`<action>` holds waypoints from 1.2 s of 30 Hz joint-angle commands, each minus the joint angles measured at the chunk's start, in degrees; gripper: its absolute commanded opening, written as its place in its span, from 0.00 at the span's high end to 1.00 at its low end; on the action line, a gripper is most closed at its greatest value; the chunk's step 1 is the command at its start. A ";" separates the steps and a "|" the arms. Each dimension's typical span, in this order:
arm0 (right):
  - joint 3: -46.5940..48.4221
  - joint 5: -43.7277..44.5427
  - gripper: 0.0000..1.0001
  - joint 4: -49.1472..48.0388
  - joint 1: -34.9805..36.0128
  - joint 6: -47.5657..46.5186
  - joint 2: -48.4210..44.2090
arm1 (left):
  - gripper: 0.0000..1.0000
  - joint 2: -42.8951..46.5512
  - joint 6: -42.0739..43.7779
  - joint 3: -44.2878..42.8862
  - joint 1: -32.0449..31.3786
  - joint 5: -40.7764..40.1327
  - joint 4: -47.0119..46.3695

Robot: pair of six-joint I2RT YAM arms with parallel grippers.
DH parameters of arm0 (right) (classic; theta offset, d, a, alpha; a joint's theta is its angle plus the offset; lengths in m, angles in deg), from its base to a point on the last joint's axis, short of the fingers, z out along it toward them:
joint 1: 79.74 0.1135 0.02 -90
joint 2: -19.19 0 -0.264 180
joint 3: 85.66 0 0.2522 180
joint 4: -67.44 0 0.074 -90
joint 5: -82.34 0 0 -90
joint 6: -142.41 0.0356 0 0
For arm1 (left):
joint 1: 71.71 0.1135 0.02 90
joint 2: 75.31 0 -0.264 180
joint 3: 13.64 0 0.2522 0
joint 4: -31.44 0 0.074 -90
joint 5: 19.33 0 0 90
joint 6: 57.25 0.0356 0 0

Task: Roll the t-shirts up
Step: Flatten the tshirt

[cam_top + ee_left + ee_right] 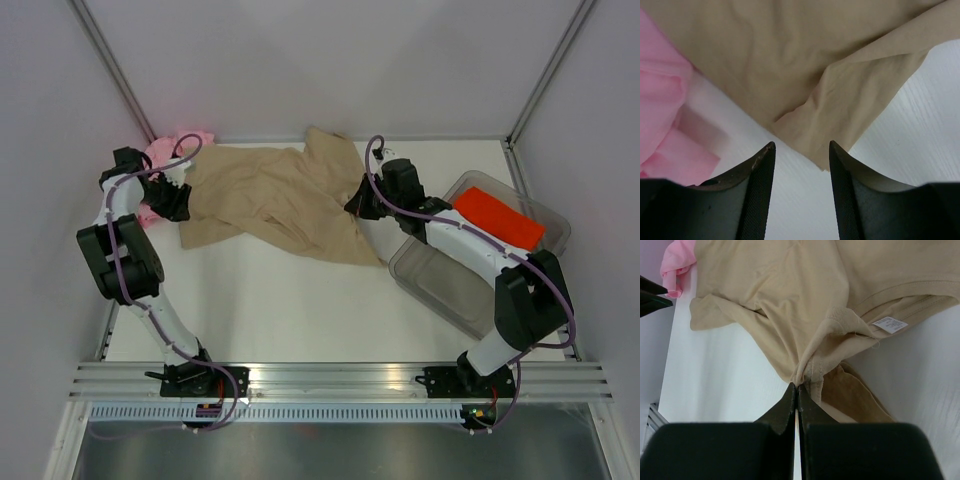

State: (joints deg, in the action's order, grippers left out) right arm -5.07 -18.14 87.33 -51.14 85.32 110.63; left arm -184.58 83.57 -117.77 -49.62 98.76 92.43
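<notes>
The right hand (pixel 797 386) pinches the tan t-shirt (pixel 785 295) at its fingertips; the left hand (pixel 802 146) stands parted and empty, just short of the cloth.

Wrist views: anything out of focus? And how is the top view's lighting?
Left wrist: pink shirt and fingers soft, tan shirt sharper. Right wrist: label and seams sharp. Top view: even light, only soft shadows.

A clear plastic bin (pixel 440 290) sat at the three o'clock side of the white surface (pixel 290 310), set on a diagonal. A flat orange-red piece (pixel 498 217) lay in its far end, toward two o'clock. An aluminium rail (pixel 340 378) ran along six o'clock.
</notes>
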 commanded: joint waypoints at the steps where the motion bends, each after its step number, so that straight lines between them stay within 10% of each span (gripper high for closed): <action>1: -0.91 -1.12 1.00 -3.14 -0.30 -2.14 -2.49 | 0.47 -3.04 -3.20 -2.18 -2.66 -3.23 0.24; 27: -3.99 -0.33 1.00 -1.65 -0.30 -3.20 -3.90 | 0.50 -10.69 2.35 -1.48 -4.16 -5.24 -0.64; 36: -3.81 -0.24 1.00 -1.30 -0.30 -3.46 -3.64 | 0.72 -9.65 0.41 -1.30 -4.25 -4.81 -0.64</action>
State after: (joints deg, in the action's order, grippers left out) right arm -9.31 -18.75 86.44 -51.25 82.78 108.22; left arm -197.44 84.58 -119.80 -53.58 92.18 91.53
